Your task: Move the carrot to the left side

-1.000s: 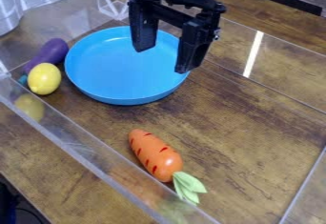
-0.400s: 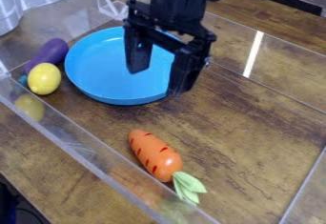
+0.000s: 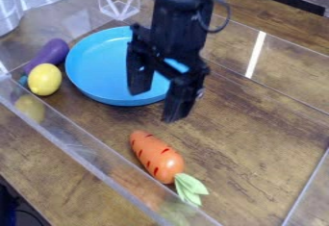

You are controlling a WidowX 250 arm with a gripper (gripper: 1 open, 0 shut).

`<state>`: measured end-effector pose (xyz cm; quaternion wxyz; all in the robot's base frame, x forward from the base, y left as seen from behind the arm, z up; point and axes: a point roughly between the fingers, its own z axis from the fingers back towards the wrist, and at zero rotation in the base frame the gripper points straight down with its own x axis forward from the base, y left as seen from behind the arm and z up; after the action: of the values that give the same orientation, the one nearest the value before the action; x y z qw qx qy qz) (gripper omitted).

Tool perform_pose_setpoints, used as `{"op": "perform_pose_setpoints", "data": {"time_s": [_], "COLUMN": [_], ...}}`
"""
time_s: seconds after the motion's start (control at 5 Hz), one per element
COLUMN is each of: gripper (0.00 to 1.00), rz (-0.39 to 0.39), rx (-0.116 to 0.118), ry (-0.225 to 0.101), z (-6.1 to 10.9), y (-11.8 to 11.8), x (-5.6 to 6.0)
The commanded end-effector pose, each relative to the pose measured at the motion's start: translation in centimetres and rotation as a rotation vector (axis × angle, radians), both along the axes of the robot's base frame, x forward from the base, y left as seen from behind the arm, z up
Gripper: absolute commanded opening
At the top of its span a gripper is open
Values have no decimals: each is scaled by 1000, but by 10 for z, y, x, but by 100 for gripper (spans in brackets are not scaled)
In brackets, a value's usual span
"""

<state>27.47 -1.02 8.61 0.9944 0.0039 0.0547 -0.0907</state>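
The carrot (image 3: 157,156) is a stubby orange toy with dark grooves and a light green leafy top, lying on the wooden table near the front. My gripper (image 3: 160,97) hangs above and a little behind it, pointing straight down. Its two dark fingers (image 3: 138,76) stand wide apart with nothing between them. The gripper is clear of the carrot, not touching it.
A blue plate (image 3: 96,71) sits behind the gripper at the left, partly covered by the fingers. A purple eggplant (image 3: 50,52) and a yellow toy lemon (image 3: 45,78) lie left of the plate. A clear plastic wall (image 3: 77,143) runs along the table's front left edge.
The gripper has come down and toward the front, from over the plate's far side to just behind the carrot, rolling slightly. Its fingers stayed open. The carrot has not moved.
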Motion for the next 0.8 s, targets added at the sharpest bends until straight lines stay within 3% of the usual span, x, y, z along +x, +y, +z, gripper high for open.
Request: {"op": "perform_pose_setpoints", "data": {"time_s": [0.0, 0.2, 0.6], "gripper": [100, 100, 100], "rz": [-53, -113, -116], "rx": [11, 27, 33], "ry": [-47, -63, -57], "z": [-16, -36, -55], "y": [-3, -6, -5], "x": [5, 3, 3]}}
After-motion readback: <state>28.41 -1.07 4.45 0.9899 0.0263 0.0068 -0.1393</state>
